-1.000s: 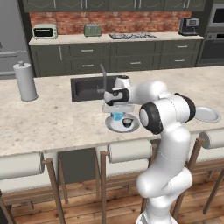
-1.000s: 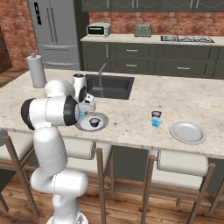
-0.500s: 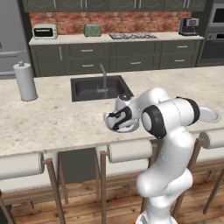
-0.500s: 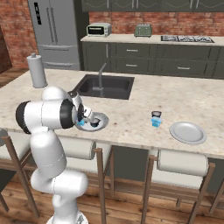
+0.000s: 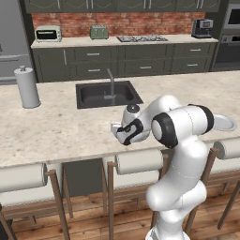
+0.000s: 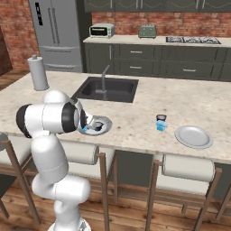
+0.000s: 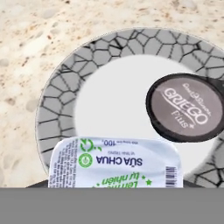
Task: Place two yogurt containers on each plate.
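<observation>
Kitchen bench [image 6: 189, 101]: gripper [image 5: 123, 135] has dropped low over the near plate [image 7: 57, 100], clamped on a blue yogurt cup [image 7: 116, 162]; dark cup [image 7: 186, 107] already on it. Release fills this plate; far plate [image 6: 194, 136] bare.

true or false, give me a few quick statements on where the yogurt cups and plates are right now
1. A dark-lidded cup sits on the near plate. True.
2. The gripper is shut on a blue cup over that plate. True.
3. The far plate holds two cups. False: it is bare; two separate cups stand on the counter beside it.
4. The paper towel roll lies in the sink. False: it stands on the counter.
</observation>
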